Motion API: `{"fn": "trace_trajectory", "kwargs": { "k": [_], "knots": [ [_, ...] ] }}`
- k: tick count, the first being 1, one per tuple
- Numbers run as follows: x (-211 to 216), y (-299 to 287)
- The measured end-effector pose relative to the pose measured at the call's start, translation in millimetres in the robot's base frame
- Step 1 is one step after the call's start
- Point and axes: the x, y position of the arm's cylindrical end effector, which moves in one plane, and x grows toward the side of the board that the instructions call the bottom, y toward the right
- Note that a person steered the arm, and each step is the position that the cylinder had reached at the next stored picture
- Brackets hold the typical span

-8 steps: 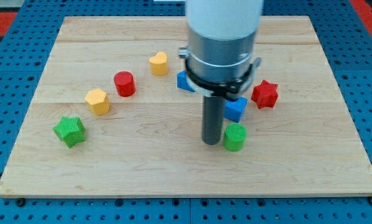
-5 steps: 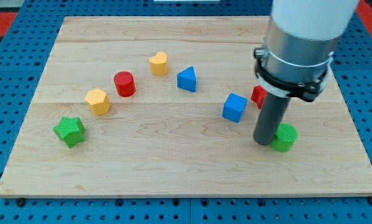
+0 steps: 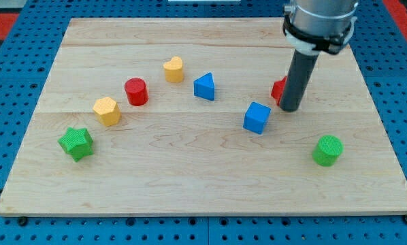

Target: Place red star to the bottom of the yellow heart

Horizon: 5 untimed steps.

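- Green star at the near left, yellow hexagonal block and red cylinder strung in an arc up to the right; none bearing on the job.
- Yellow heart at centre-left, far side, lobes up; bare wood just nearer than it, the likely drop spot.
- Blue triangle beside the heart, blue cube farther right.
- Red star right of centre, mostly hidden behind the rod, so facing and long axis impossible to tell.
- My tip planted at the star's right edge, seemingly set for a leftward shove. No gripper: just a bare rod.
- Green cylinder alone at the near right.
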Motion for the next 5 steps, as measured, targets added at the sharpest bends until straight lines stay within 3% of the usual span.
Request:
{"fn": "trace_trajectory", "kwargs": {
  "k": [3, 5],
  "knots": [
    [-51, 45],
    [-46, 1]
  ]
}}
